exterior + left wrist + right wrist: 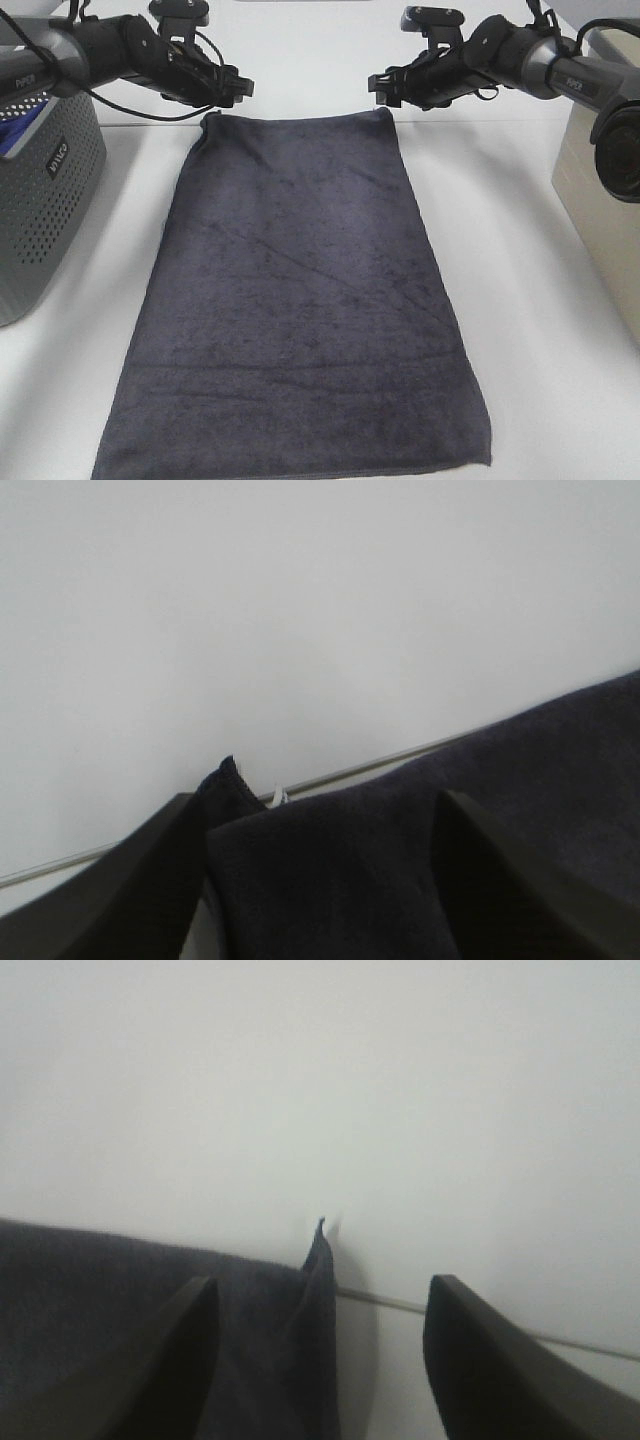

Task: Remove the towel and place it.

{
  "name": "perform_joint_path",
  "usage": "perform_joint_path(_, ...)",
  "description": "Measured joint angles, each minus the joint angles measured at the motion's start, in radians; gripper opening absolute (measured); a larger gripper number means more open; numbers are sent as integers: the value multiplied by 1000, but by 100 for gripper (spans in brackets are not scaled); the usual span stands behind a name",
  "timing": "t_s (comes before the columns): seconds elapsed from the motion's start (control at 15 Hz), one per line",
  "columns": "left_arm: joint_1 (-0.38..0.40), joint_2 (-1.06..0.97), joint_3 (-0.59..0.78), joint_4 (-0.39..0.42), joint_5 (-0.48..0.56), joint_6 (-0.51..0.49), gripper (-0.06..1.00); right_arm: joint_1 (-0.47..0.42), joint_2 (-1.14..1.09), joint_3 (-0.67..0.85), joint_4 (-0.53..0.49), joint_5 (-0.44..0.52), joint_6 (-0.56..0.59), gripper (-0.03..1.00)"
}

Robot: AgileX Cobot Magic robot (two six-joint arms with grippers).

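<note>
Towel spread flat on the table
The towel (300,300) lies lengthwise; left gripper (237,90) and right gripper (378,88) hover at its far corners, jaws parted, gripping nothing.

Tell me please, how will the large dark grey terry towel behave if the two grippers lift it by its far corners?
The dark grey terry towel will probably hang limp: it lies flat, and its corner already curls up. Likely light for its size, being thin. The nubby pile should resist slipping between the fingers.
</note>
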Motion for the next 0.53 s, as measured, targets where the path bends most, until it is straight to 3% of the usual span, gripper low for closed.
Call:
perform_joint_path(0.27,0,34,0,5,-110,-41,62,0,29,0,142,-91,-19,54)
perform_joint_path(0.53,0,51,0,25,-153,-41,62,2,82,0,285,-127,-177,53)
